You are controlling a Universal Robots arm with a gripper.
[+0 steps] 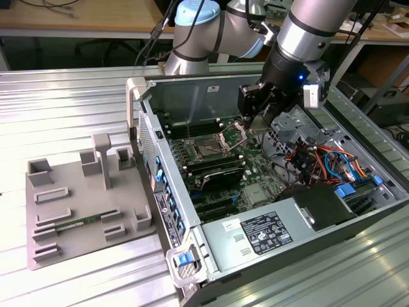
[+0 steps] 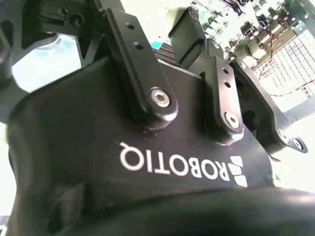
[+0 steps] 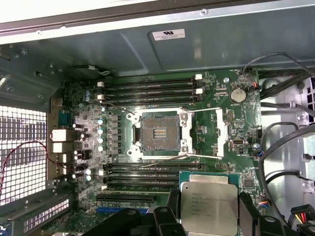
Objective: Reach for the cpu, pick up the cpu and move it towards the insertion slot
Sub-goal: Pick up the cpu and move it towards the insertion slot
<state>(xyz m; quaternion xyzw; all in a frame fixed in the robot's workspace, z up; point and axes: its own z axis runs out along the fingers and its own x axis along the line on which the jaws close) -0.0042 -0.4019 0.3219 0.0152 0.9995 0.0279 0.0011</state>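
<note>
In the first wrist view the cpu is cut off by the picture's edge along its near side — its flanks hidden behind the end effector fingers — while in the exterior view it shows as a small pale plate between the fingers.

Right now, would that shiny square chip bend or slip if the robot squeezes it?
Probably no bending: the cpu looks like a flat, stiff metal-topped plate. Its smooth top could be slippery, but the hand seems to grip its edges. It looks thin, so likely light.

Silvery square cpu held level above board, dark insertion slot open
</note>
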